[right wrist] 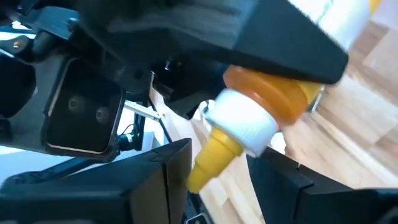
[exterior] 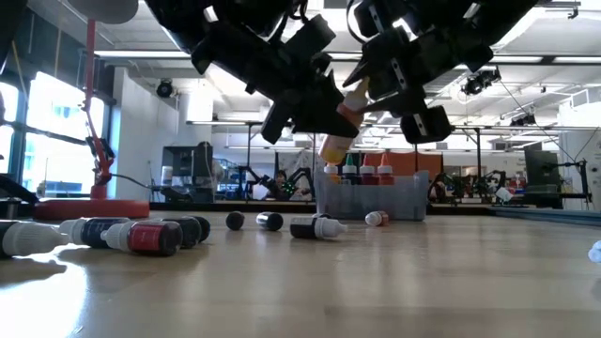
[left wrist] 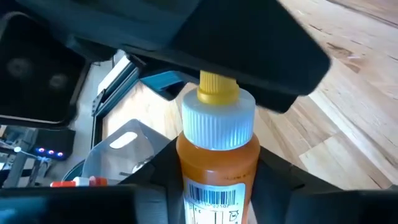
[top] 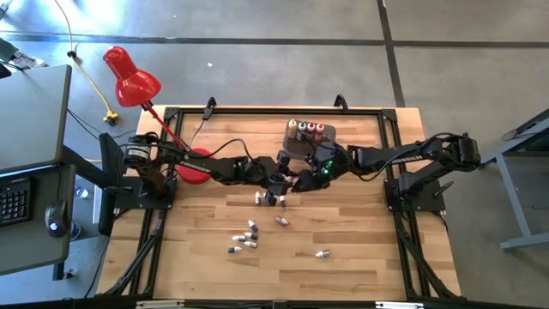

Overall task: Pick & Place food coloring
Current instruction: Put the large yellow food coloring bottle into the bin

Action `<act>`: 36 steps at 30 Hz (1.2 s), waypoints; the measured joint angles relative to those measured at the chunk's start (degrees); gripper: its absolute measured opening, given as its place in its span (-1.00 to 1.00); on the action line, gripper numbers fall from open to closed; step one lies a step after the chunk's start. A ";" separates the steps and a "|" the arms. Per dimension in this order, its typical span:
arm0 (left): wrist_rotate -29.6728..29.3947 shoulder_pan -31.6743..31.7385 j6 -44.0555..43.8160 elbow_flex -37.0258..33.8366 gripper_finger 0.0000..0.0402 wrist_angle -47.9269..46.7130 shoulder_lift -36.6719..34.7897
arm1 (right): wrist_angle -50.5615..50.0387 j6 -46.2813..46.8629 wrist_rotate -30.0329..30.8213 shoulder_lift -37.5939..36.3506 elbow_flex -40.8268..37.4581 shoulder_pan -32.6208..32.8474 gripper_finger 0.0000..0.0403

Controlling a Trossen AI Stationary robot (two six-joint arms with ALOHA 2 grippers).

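- The main risk was a fumbled hand-over: both claws met at one orange bottle (left wrist: 217, 155) above the middle of the counter (top: 360, 249), and if one let go before the other had a firm hold, the bottle could drop among the loose bottles (top: 244, 239) below.
- A second risk — the two arms stood very close together, so a small misjudged move might knock claw against claw or tip the bottle's yellow tip (right wrist: 211, 155) askew.
- The left claw (left wrist: 217, 186) was clamped on the orange bottle's body, one finger pressed to each side.
- The right claw (right wrist: 217, 168) stood apart, its fingers either side of the bottle's white cap (right wrist: 245, 124) and tip; whether they touched it I could not tell.
- The bottle hung in the air just beside the grey tub (top: 310, 137), which already held a row of upright bottles — probably where this one belonged.
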 joint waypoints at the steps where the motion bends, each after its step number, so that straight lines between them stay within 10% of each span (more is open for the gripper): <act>1: -0.09 0.00 -0.04 0.00 -0.39 -0.06 0.00 | 0.24 -0.58 0.33 0.00 0.00 0.00 -0.26; 14: -2.86 0.07 -6.38 -0.02 -0.36 -1.21 0.02 | 0.71 -7.49 -8.85 -5.72 0.02 1.64 -0.26; 26: 3.25 2.76 -33.52 -0.04 -0.36 6.80 0.02 | -9.21 -41.84 36.26 -20.77 -6.21 8.74 -0.26; 36: 13.73 6.96 -39.92 -0.02 -0.36 12.64 0.02 | 11.90 -60.94 36.83 -18.20 -19.76 9.68 -0.26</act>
